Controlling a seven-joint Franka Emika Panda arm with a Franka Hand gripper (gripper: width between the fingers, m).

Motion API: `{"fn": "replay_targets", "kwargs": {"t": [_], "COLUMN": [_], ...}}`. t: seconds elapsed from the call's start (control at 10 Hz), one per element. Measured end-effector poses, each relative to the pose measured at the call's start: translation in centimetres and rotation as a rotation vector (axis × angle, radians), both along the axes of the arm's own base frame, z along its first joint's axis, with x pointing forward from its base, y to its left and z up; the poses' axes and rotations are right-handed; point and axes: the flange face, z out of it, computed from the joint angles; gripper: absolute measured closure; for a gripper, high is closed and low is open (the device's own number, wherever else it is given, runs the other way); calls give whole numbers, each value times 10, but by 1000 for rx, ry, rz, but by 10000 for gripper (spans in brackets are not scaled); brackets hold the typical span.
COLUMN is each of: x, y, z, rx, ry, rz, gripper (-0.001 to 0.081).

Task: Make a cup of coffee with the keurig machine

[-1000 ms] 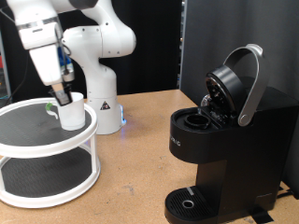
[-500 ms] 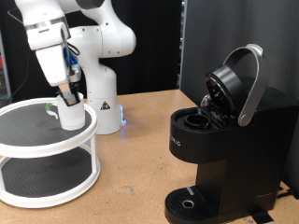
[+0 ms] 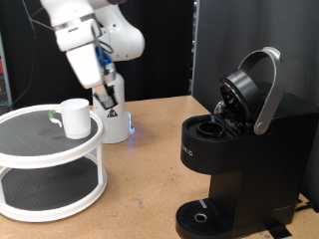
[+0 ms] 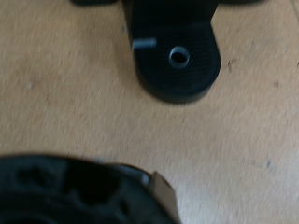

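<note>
The arm is holding its hand [image 3: 103, 96] in the air at the exterior view's upper left. It is just to the right of the cup [image 3: 75, 117], apart from it, and in front of the arm's own white pedestal [image 3: 112, 112]. The dark fingers are pointing down and tilted, but they are too small and blurred here to say whether they are spread or closed, and nothing is showing between them. The cup, a small, smooth white ceramic cylinder with a side handle, is sitting upright on the upper shelf of a white two-tier round rack [image 3: 30, 149] at that view's left, well apart from the brewer. The keurig machine [image 3: 239, 149], boxy and matte black, is standing on the wooden counter [image 3: 150, 129] at the right. Its rounded lid is tipped back on a curved grey-silver handle, leaving the pod chamber exposed. The wrist view is looking down at the round black drip base [image 4: 177, 61] on the pale wood grain, with a blurred dark shape at one edge that I cannot identify. Judging by this, the work is in an early stage: the brewer is open but nothing is waiting on its base. Any grasp of the glossy, rounded cup would call for a firm, square hold.
</note>
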Motion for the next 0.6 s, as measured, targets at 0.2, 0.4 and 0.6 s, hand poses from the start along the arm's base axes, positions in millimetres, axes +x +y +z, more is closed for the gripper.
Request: {"fn": "replay_targets", "kwargs": {"t": [0.2, 0.4, 0.6], "x": [11, 14, 17], "y": [26, 31, 35], "z": [15, 18, 20], "rx": [16, 14, 6], "ry": [-9, -4, -13], "rz": [-19, -34, -2], "gripper": [329, 329, 329]}}
